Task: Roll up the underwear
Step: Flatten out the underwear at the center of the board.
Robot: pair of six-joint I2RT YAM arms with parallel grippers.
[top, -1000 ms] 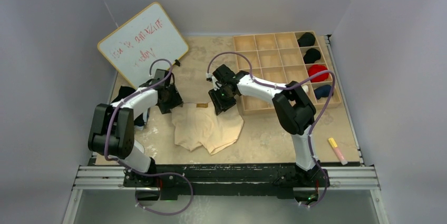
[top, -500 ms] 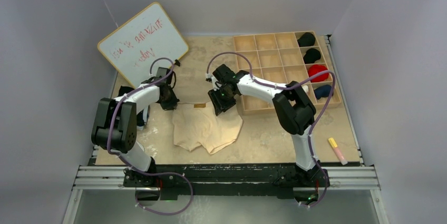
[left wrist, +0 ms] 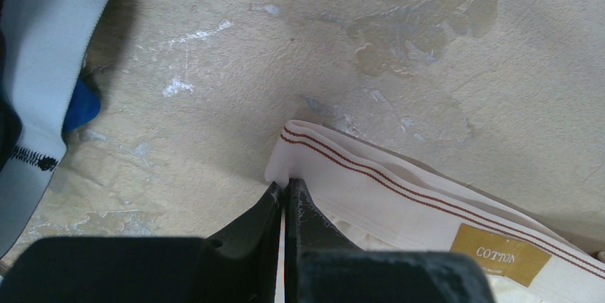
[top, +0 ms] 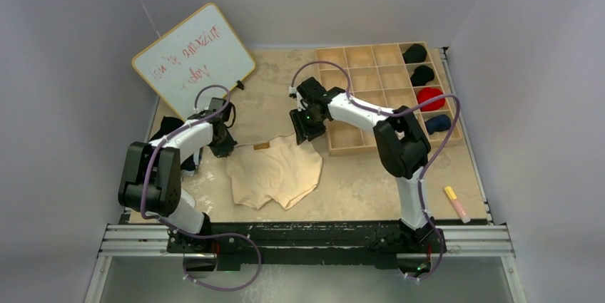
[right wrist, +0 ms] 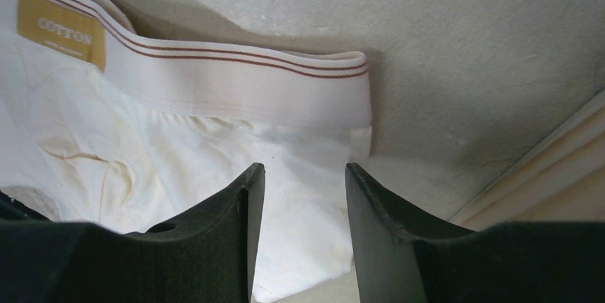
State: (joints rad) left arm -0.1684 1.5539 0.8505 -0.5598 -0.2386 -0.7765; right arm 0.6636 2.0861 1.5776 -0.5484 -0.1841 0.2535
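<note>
The underwear lies flat in the middle of the surface, its waistband running left to right on the far side; the left end effector is clamped on the left corner of it, and the right end effector, jaws apart, hovers just above the right corner.

White arms, black grippers, seemingly purple cables
</note>
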